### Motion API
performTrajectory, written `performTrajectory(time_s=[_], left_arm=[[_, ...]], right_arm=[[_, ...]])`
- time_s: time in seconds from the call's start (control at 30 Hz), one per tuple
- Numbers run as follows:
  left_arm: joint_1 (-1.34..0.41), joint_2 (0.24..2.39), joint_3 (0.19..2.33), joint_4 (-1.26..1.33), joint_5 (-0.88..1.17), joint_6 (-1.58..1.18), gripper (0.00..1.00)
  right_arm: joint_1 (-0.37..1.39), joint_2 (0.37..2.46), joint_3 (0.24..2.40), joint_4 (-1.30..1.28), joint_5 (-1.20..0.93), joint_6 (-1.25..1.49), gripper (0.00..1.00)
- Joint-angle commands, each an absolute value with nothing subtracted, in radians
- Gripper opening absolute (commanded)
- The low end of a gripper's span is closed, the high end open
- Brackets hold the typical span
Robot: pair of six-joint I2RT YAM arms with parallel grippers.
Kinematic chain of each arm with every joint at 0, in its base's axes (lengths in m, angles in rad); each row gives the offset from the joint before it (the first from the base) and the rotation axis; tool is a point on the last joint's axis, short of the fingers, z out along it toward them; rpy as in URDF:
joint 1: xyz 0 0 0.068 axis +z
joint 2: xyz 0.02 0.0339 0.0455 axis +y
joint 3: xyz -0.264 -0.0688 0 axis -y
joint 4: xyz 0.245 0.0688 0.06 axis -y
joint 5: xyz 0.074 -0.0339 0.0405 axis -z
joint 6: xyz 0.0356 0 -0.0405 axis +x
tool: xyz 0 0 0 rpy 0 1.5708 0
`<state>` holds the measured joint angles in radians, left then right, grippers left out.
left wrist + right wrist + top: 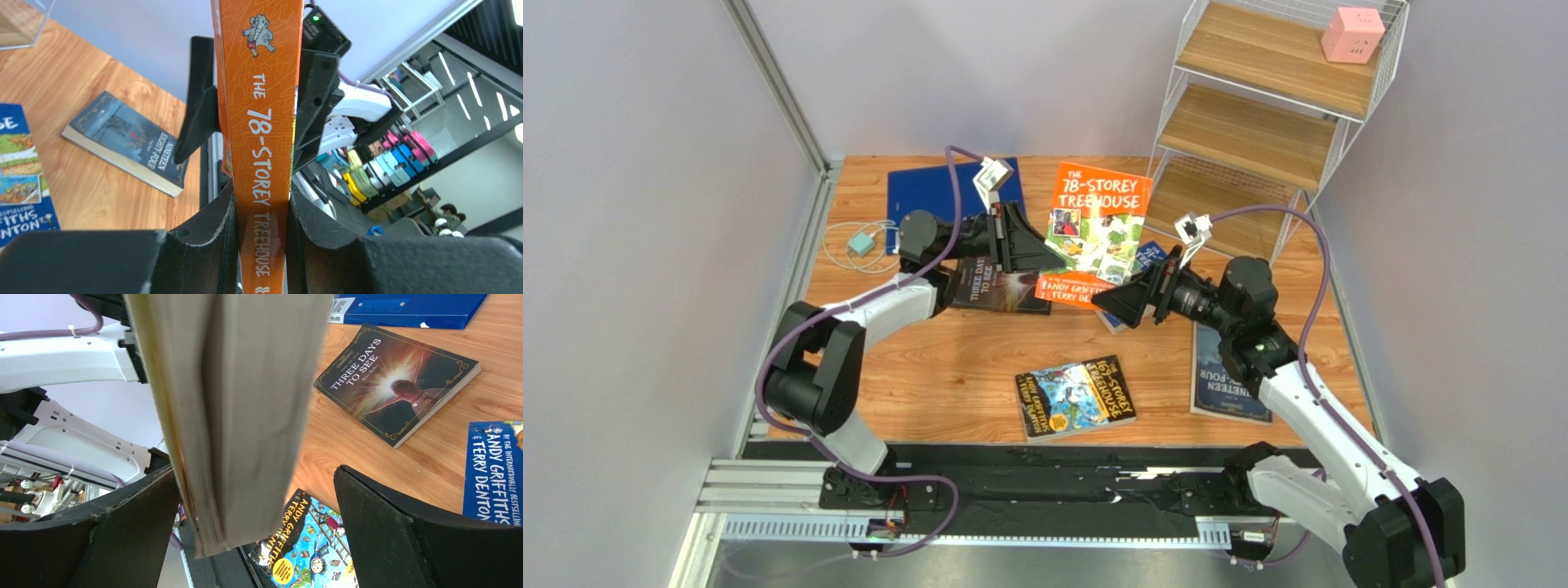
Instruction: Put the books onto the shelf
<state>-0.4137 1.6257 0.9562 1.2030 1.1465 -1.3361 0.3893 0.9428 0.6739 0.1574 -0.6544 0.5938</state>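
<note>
Left wrist view: the left gripper [256,208] is squeezed tight on the spine of the orange Treehouse book [261,122], holding it up off the desk [73,98]. The right gripper [255,502] is wide open, with the book's page edge between its jaws. The shelf [1247,135] stands at the desk's one o'clock corner.

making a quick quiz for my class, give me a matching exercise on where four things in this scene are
Things:
1. orange Treehouse book
2. Three Days to See book
3. pink cube
4. Nineteen Eighty-Four book

Places:
a. on the top board of the shelf
b. flat on the table beside the right arm
c. clamped in the left gripper
d. flat on the table near the blue binder

Pairs: 1-c, 2-d, 3-a, 4-b
</note>
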Motion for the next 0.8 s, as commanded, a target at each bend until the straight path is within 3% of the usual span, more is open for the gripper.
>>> performTrajectory(time_s=[0.0,0.13,0.43,0.53,0.63,0.73,0.77], left_arm=[[-0.419,1.592,1.042,1.37,1.137,-1.371,0.0],[-0.428,1.586,1.052,1.315,1.146,-1.335,0.0],[-0.439,1.634,1.055,1.281,1.112,-1.29,0.0],[-0.439,1.654,1.072,1.276,1.085,-1.278,0.0],[-0.439,1.66,1.103,1.207,1.063,-1.229,0.0],[-0.439,1.672,1.14,1.167,1.051,-1.209,0.0],[-0.439,1.68,1.149,1.163,1.048,-1.207,0.0]], right_arm=[[0.391,0.943,0.687,0.184,-0.621,0.571,1.0],[0.391,0.953,0.675,0.239,-0.621,0.591,1.0],[0.393,0.962,0.733,0.249,-0.693,0.64,0.87],[0.393,0.976,0.781,0.169,-0.713,0.626,0.65],[0.393,0.986,0.807,0.12,-0.735,0.617,0.62],[0.391,0.986,0.808,0.109,-0.736,0.617,0.35],[0.393,0.989,0.808,0.106,-0.741,0.615,0.21]])
